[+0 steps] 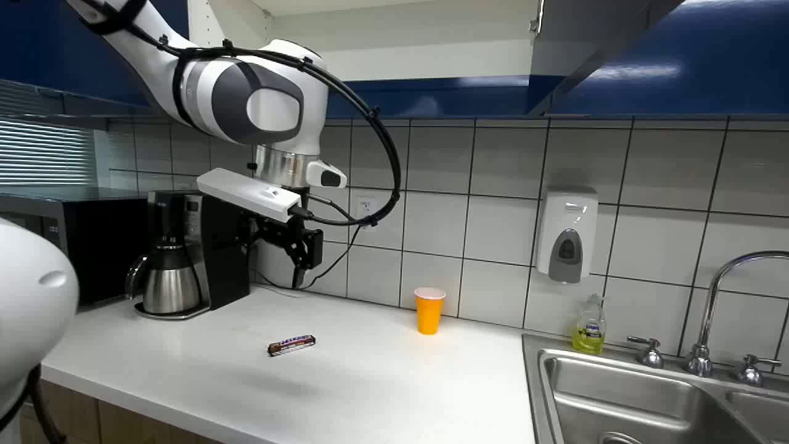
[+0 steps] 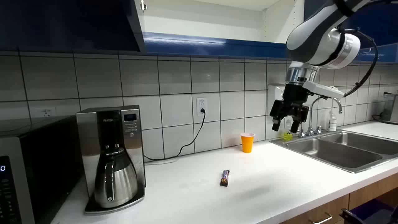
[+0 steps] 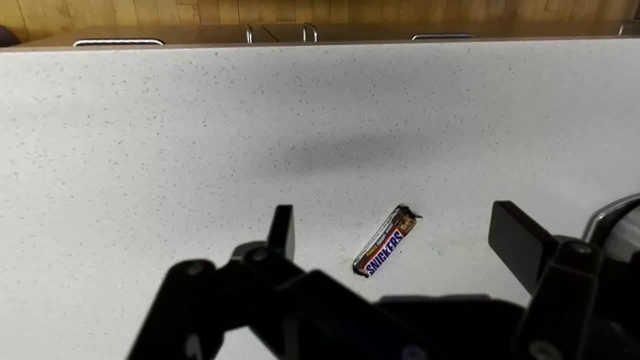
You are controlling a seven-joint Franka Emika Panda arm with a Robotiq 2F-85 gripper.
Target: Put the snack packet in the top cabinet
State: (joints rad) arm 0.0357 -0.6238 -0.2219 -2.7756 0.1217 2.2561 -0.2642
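The snack packet (image 1: 291, 345), a small dark brown Snickers bar, lies flat on the white counter; it also shows in an exterior view (image 2: 224, 178). In the wrist view the packet (image 3: 385, 241) lies at a slant, seen between my open fingers and below them. My gripper (image 2: 285, 128) is open, empty and pointing down, well above the counter; it also shows in the wrist view (image 3: 393, 207) and an exterior view (image 1: 299, 280). The top cabinet (image 1: 400, 52) is open, with a white interior and blue doors; it also shows in an exterior view (image 2: 199, 23), above my gripper.
An orange cup (image 1: 429, 311) stands near the tiled wall. A coffee maker (image 2: 110, 155) and a black microwave (image 2: 40, 168) stand at one end of the counter. A sink (image 1: 616, 394) with a faucet (image 1: 709, 308) and a soap bottle (image 1: 590, 330) is at the other.
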